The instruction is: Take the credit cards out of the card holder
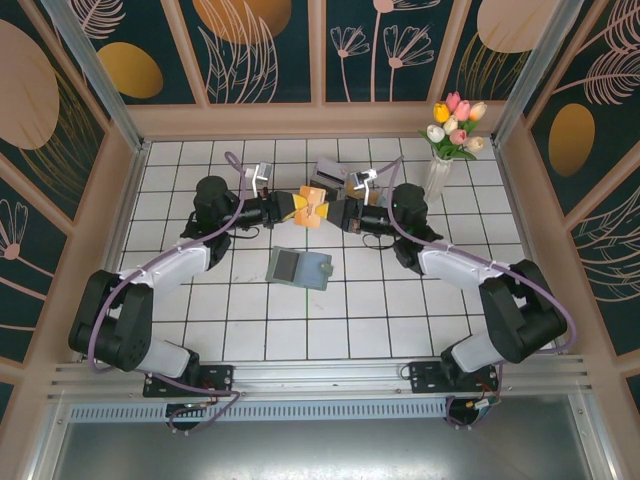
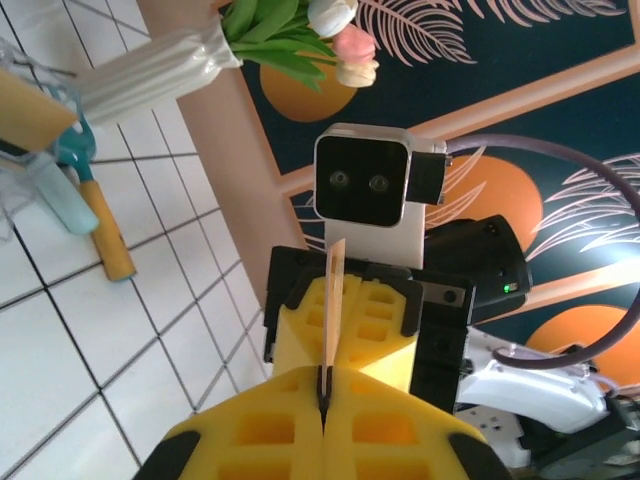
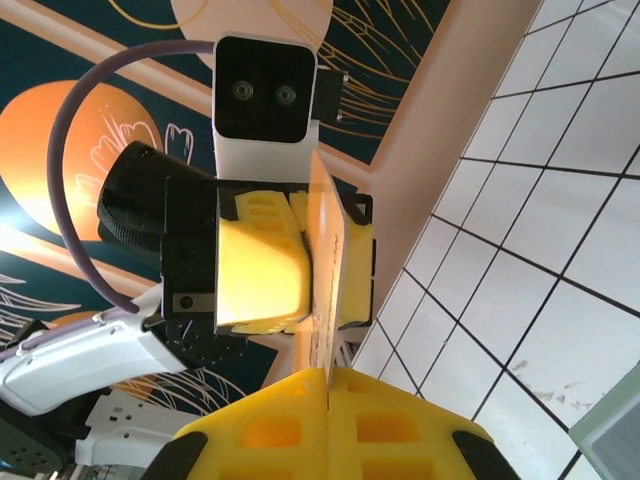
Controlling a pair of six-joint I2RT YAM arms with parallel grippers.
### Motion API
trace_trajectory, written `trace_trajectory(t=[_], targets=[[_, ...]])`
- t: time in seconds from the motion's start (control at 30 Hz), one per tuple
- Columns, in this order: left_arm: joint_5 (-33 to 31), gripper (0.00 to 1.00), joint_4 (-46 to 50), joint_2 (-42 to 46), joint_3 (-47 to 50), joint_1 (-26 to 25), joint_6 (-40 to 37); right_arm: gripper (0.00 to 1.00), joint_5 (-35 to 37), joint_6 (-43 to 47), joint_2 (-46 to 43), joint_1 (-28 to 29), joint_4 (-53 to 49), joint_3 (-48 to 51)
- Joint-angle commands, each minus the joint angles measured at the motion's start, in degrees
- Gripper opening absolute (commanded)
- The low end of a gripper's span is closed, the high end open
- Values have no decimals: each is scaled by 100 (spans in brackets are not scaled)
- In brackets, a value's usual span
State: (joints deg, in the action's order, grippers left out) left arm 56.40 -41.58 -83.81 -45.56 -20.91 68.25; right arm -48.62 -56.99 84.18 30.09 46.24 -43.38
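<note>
A tan-orange credit card [image 1: 312, 207] hangs above the tiles at mid-table, pinched from both sides. My left gripper [image 1: 300, 208] is shut on its left end and my right gripper [image 1: 323, 212] is shut on its right end. In the left wrist view the credit card [image 2: 333, 305] stands edge-on, running from my left gripper [image 2: 325, 392] into the opposite yellow jaws. In the right wrist view the credit card [image 3: 326, 275] rises from my right gripper [image 3: 328, 385]. The grey-green card holder [image 1: 298, 267] lies flat on the tiles in front of both grippers, touched by neither.
A white vase of tulips [image 1: 440, 170] stands at the back right. A clear plastic tray [image 1: 332, 168] sits behind the grippers, with an orange-handled teal garden fork [image 2: 95, 215] beside it. Wooden walls enclose the tiled table [image 1: 400, 320].
</note>
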Motion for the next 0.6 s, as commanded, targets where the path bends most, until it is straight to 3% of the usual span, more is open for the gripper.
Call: trace_trajectory(t=[0.0,0.13,0.33,0.5,0.57], targets=[[12,0,-421,87,27,-71,169,10,719,-541,-65,68,504,243],[-259,0,-424,126,107,-89,288,19,1184,-981,-96,173,1092,399],[-367,0,-571,117,155,-115,521,19,1340,-1177,-42,359,1310,328],[-358,0,-434,118,157,-111,495,16,1371,-1236,2,397,1377,260],[-386,0,-264,127,153,-116,442,9,1390,-1183,-17,400,1317,239]])
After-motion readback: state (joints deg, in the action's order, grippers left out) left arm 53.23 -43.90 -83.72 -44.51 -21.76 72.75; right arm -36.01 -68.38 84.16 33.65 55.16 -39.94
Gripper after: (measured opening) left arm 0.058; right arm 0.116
